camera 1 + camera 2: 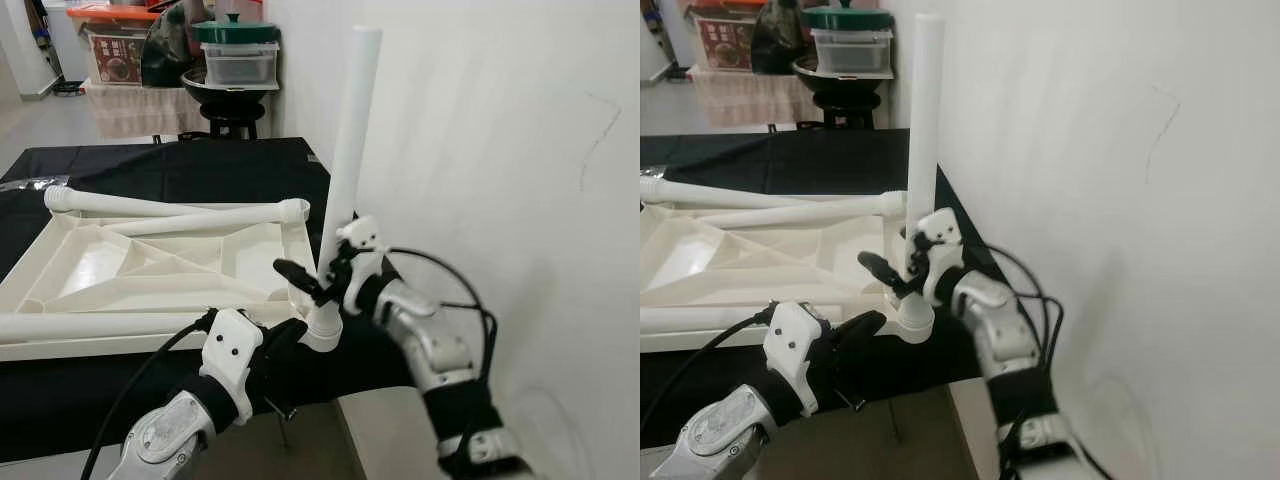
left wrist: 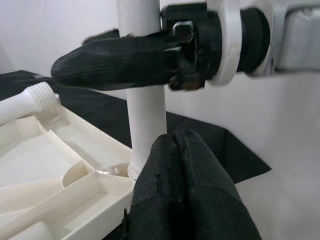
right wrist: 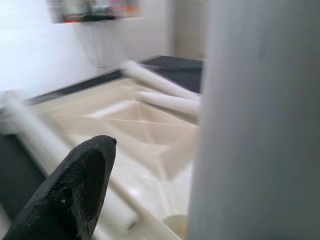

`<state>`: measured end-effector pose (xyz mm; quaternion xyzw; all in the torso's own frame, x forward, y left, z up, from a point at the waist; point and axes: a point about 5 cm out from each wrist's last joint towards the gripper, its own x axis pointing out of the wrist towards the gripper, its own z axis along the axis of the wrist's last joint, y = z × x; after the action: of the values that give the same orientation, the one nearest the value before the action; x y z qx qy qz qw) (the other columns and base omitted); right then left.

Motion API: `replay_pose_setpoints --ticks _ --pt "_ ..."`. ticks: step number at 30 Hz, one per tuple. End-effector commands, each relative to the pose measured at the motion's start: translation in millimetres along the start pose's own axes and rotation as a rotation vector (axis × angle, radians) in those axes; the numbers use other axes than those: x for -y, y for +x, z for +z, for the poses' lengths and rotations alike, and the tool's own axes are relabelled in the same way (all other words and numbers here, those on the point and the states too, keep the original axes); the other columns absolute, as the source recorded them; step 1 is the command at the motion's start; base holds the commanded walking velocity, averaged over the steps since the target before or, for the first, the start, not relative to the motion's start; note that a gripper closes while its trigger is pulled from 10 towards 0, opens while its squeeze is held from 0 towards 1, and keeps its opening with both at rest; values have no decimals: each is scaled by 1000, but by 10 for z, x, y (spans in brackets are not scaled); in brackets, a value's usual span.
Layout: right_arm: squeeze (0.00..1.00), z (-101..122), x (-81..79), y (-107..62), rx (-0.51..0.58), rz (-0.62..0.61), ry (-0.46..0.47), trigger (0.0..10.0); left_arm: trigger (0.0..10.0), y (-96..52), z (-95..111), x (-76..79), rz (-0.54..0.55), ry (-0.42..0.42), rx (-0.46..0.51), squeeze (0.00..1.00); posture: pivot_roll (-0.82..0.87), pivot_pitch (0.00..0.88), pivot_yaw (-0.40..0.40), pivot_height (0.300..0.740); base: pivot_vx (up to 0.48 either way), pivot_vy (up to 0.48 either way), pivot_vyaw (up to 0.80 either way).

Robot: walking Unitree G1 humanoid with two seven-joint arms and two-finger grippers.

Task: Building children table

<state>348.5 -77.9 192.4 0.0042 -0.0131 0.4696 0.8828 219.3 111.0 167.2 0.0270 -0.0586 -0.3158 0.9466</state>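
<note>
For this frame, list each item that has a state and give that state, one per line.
Tabletop: upside down on the black cloth, ribs facing up.
Upright leg: standing in the near right corner socket.
Loose legs: three lying flat on the tabletop, not fitted.
Right gripper: open around the upright leg.
Left gripper: fingers shut, at the leg's base.
Green-lidded container: lid on.

left pincer [image 1: 300, 335]: fingers together, reaching forward | right pincer [image 1: 322, 272]: fingers apart, wrist turned inward
</note>
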Motion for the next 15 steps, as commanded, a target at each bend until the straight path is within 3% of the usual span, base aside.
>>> replay_pose_setpoints --ticks 1,2,3,6,7,8,15 --pt "0 -32 -40 27 -21 148 -13 10000 10000 8 -37 0 5 -8 -8 0 -6 0 -103 740 0 0 0" --pt "0 -32 -40 27 -21 148 -13 10000 10000 8 -37 0 5 -8 -8 0 -6 0 -103 740 0 0 0" --pt "0 -49 -2 -4 -85 283 -58 10000 10000 7 -40 -1 9 -7 -8 0 6 0 -104 740 0 0 0" --pt "0 -43 32 -16 -108 329 -63 10000 10000 7 -43 0 10 -7 -9 0 6 0 -104 740 0 0 0" --pt "0 -20 78 -13 -110 331 -46 7961 10000 4 -43 0 11 -7 -10 0 11 0 -105 740 0 0 0" --pt "0 7 127 -17 -109 327 -35 0 10000 2 -44 0 11 -7 -11 0 11 0 -105 740 0 0 0" --pt "0 67 230 -56 -94 308 -26 0 10000 -6 -42 -1 13 -8 -12 0 11 0 -100 740 0 0 0"
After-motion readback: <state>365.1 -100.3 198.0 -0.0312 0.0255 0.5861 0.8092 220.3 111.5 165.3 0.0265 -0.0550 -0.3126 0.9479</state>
